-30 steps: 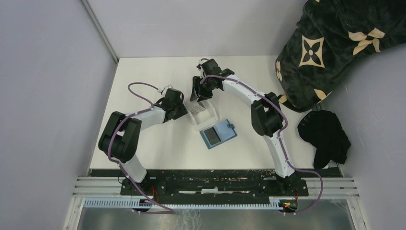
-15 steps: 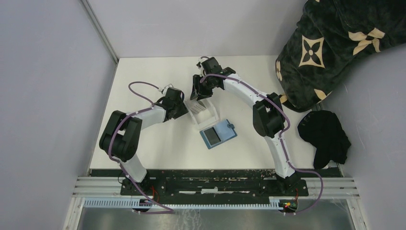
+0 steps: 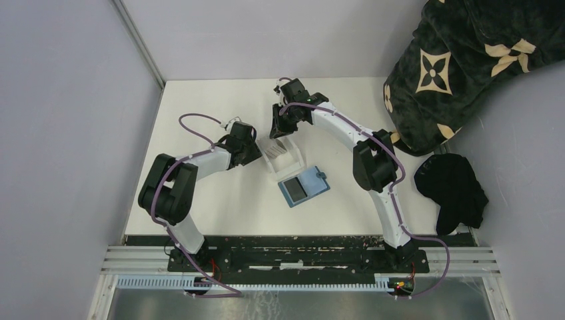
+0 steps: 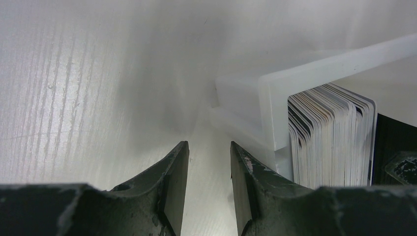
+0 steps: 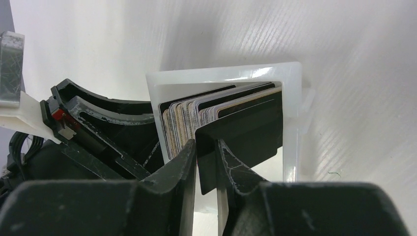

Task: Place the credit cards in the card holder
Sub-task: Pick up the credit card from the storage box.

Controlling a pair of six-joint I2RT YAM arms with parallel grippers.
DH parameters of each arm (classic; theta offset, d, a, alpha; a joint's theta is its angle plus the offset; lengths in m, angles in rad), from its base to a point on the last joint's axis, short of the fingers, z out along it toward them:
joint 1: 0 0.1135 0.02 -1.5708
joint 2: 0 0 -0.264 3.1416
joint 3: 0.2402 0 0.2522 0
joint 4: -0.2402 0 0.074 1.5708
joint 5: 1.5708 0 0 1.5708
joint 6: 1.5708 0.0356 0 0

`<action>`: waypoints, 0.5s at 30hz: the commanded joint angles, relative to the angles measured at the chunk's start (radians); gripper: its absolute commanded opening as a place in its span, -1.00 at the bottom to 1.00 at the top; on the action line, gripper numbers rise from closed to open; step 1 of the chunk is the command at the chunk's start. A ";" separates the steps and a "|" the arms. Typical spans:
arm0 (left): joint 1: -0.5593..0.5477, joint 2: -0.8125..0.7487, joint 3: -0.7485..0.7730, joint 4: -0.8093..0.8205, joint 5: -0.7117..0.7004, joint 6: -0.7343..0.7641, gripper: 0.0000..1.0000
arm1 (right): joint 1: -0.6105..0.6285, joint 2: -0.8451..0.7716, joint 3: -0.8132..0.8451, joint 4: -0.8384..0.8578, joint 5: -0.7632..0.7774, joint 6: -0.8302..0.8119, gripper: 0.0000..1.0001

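Right gripper (image 5: 207, 169) over the clear tray (image 5: 294, 93); left gripper (image 4: 206, 182) just beside its wall, jaws slightly apart on nothing, I reckon to stop it sliding. Card holder (image 3: 306, 185) lies open nearby, pocket up to receive. Right jaws are closing on one dark card (image 5: 246, 135) at the end of the stack (image 5: 182, 123), so it lifts alone.

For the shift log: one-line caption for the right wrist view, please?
Right end effector is closing on a dark card beside the card stack in the clear tray.
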 commanded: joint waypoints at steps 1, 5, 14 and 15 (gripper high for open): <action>-0.006 -0.001 0.036 0.065 0.024 0.031 -0.12 | 0.028 -0.079 0.030 -0.043 0.032 -0.037 -0.63; -0.006 -0.008 0.033 0.065 0.022 0.032 -0.12 | 0.036 -0.093 0.046 -0.080 0.099 -0.072 -0.71; -0.007 -0.043 0.024 0.053 0.011 0.038 -0.12 | 0.046 -0.138 0.038 -0.129 0.240 -0.139 -0.95; -0.007 -0.046 0.022 0.051 0.009 0.040 -0.12 | 0.047 -0.145 0.033 -0.130 0.261 -0.148 -0.97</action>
